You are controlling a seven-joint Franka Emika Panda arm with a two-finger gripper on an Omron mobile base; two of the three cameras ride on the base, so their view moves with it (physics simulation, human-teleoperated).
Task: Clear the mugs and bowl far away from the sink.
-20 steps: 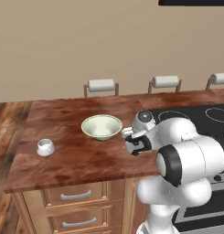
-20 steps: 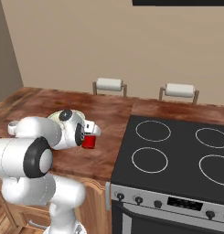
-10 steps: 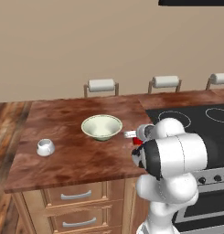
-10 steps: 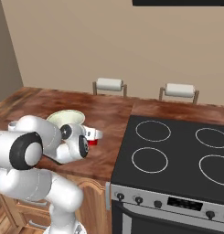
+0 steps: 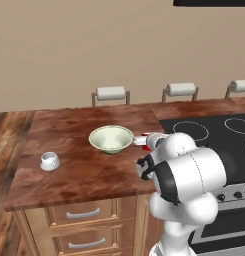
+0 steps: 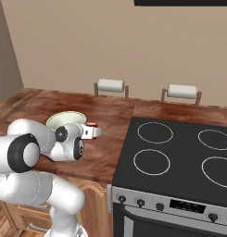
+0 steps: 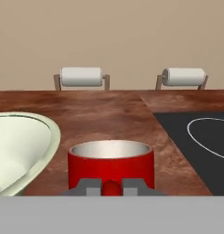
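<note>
You have the red mug (image 7: pixel 111 164) clamped in the gripper (image 7: pixel 111 187), its jaws pinched tight on the handle of the mug, which stands upright just right of the bowl (image 5: pixel 111 138) and near the left edge of the stovetop (image 6: pixel 179 157). From the hand view you cannot tell whether the mug rests on the counter (image 5: pixel 79 170) or hangs just above it. The bowl sits mid-counter, and the white mug (image 5: pixel 49 160) stands well apart to its left, near the counter's left end. I judge you are partway through: one mug in hand, not yet released, with the bowl and white mug possibly left to handle.
</note>
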